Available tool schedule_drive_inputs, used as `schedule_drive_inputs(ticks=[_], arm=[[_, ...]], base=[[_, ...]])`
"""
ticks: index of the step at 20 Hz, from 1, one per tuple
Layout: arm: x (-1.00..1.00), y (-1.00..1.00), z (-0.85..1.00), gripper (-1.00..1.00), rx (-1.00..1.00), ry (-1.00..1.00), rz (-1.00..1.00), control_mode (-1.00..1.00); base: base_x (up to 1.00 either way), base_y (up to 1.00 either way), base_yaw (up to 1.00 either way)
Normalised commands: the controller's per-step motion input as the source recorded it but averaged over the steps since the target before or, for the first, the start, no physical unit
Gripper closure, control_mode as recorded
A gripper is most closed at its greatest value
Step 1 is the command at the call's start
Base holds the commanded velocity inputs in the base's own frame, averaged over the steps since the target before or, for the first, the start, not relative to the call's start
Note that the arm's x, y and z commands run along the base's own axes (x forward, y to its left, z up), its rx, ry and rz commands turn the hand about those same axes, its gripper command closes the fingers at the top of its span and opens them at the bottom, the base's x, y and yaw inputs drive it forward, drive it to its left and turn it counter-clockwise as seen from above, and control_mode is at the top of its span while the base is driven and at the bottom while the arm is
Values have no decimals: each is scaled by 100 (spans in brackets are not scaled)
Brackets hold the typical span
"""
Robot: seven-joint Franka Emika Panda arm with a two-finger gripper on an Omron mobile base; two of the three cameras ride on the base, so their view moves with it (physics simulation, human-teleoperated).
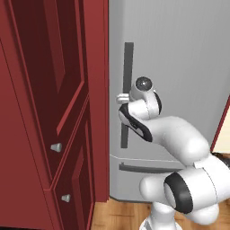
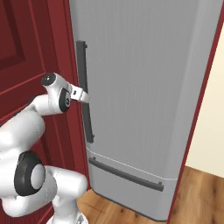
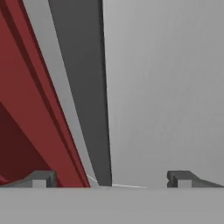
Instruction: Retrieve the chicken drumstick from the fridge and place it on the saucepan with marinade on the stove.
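There the gripper (image 3: 111,179) stood open at the handle (image 2: 84,87) of the shut fridge (image 1: 179,67), fingers (image 3: 181,178) either side of the bar.

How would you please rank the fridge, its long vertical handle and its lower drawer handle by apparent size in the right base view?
1. fridge
2. vertical handle
3. drawer handle, though it looks close in length to the vertical one.

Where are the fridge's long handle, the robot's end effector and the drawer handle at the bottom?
Fridge bar handle (image 2: 85,83): right base view, upper half of the dark bar.
End effector (image 2: 84,97): right base view, fingertips at the bar.
Drawer handle (image 2: 126,174): right base view, middle of the bar.
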Motion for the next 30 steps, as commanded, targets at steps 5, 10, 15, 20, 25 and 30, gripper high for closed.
schedule_drive_inputs(ticks=[5, 10, 15, 20, 25, 30], arm=[[70, 1, 0, -100, 0, -2, 0, -100], [75, 0, -1, -100, 0, 0, 0, -100], [73, 0, -9, -100, 0, 0, 0, -100], [60, 0, -7, -100, 0, -8, 0, -100], [65, 0, -11, -100, 0, -11, 0, -100], [46, 2, 0, 100, 0, -3, 0, -100]], base=[[0, 0, 0], [0, 0, 0], [0, 0, 0], [0, 0, 0], [0, 0, 0], [0, 0, 0]])
